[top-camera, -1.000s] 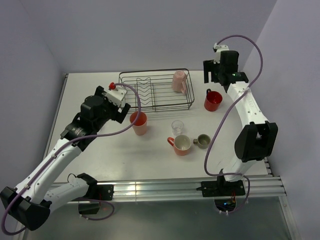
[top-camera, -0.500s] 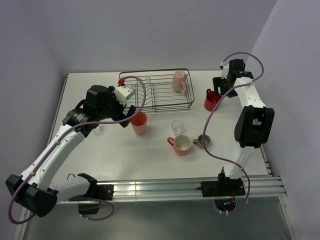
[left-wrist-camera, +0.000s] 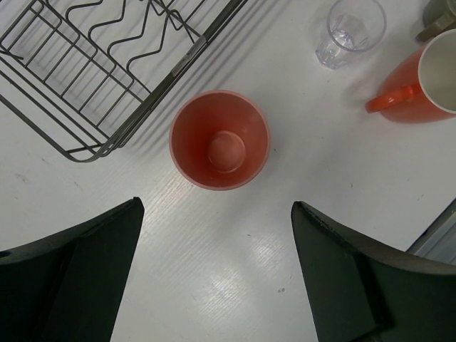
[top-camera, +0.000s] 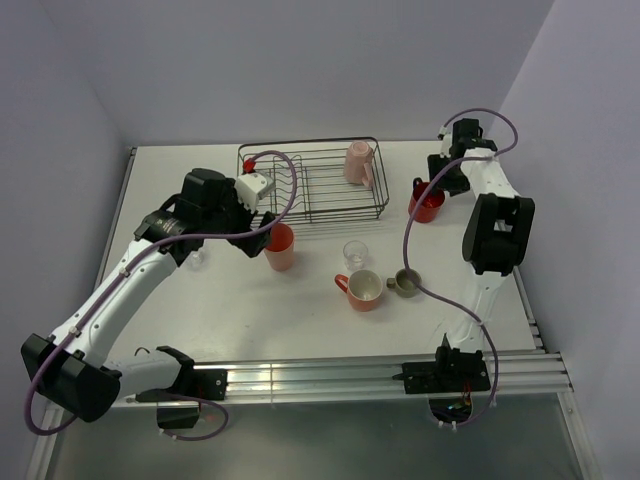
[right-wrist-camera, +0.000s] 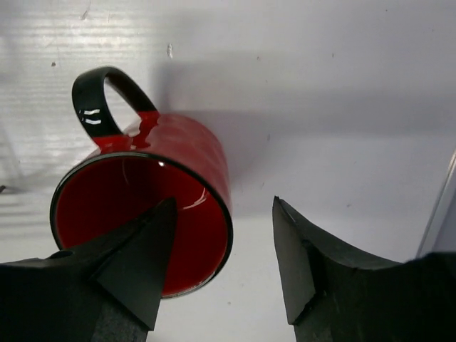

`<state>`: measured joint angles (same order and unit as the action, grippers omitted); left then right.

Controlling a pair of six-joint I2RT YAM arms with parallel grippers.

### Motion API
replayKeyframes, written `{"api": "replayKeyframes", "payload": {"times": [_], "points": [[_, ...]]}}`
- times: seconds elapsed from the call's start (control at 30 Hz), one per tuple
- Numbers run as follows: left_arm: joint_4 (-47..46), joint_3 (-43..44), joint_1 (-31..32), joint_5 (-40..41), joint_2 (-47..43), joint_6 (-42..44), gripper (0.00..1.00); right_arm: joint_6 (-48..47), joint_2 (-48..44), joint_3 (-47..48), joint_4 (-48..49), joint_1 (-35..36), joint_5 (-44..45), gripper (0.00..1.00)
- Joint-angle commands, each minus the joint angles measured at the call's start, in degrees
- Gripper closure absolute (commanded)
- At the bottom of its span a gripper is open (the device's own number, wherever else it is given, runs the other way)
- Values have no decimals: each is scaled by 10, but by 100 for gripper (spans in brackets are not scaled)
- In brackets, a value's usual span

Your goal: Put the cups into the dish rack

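One pink mug (top-camera: 357, 162) in dish rack (top-camera: 320, 185); left gripper (left-wrist-camera: 216, 206) wide over empty tumbler (left-wrist-camera: 219, 140), right gripper (right-wrist-camera: 224, 203) wide astride red mug (right-wrist-camera: 189, 149).

Orange mug (left-wrist-camera: 420, 78) cut by right edge, dish rack (left-wrist-camera: 187, 58) cut above, corner sliver probably the grey-olive mug (left-wrist-camera: 443, 18)

In the top view the right arm is now folded down from the upper right corner. Its tool (top-camera: 431, 188) is no longer high above the surface (top-camera: 230, 300) but down at the red mug (top-camera: 427, 207), fingers spread, one inside the rim and one outside. The left arm now reaches further rightward than before, and its tool (top-camera: 262, 214) is nearer the dish rack's (top-camera: 330, 195) left end.
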<state>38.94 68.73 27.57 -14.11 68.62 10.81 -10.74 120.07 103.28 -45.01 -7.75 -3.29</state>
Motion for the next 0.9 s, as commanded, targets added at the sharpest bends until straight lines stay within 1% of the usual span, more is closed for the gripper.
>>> {"api": "replayKeyframes", "payload": {"times": [0.0, 0.03, 0.1, 0.3, 0.37, 0.4, 0.43, 0.47, 0.5, 0.67, 0.87], "points": [[1, 26, -4, -3, 0, -12, 7, 20, 23, 37, 6, 1, -5, 39], [-1, 26, -6, -4, 0, -14, 8, 20, 25, 37, 9, 1, -5, 43], [-9, 22, -9, -2, 0, -23, 8, 21, 33, 37, 12, 1, -6, 47], [-9, 26, -26, -25, 9, -33, 10, 23, 38, 25, 18, 4, -12, 71], [-8, 28, -28, -27, 11, -35, 10, 23, 35, 20, 22, 4, -13, 79], [-8, 30, -29, -29, 11, -36, 10, 23, 32, 14, 24, 4, -13, 85], [-10, 29, -30, -30, 10, -37, 11, 23, 30, 12, 26, 5, -13, 93], [-11, 30, -30, -31, 9, -38, 11, 23, 28, 11, 28, 4, -15, 98], [-11, 29, -31, -31, 9, -39, 11, 23, 23, 6, 30, 5, -15, 100], [-12, 31, -32, -33, 8, -42, 11, 18, -7, -12, 52, 5, -11, 100], [-21, 41, -45, -43, 8, -61, 11, 11, -124, -77, 136, 4, -26, 100]]}}
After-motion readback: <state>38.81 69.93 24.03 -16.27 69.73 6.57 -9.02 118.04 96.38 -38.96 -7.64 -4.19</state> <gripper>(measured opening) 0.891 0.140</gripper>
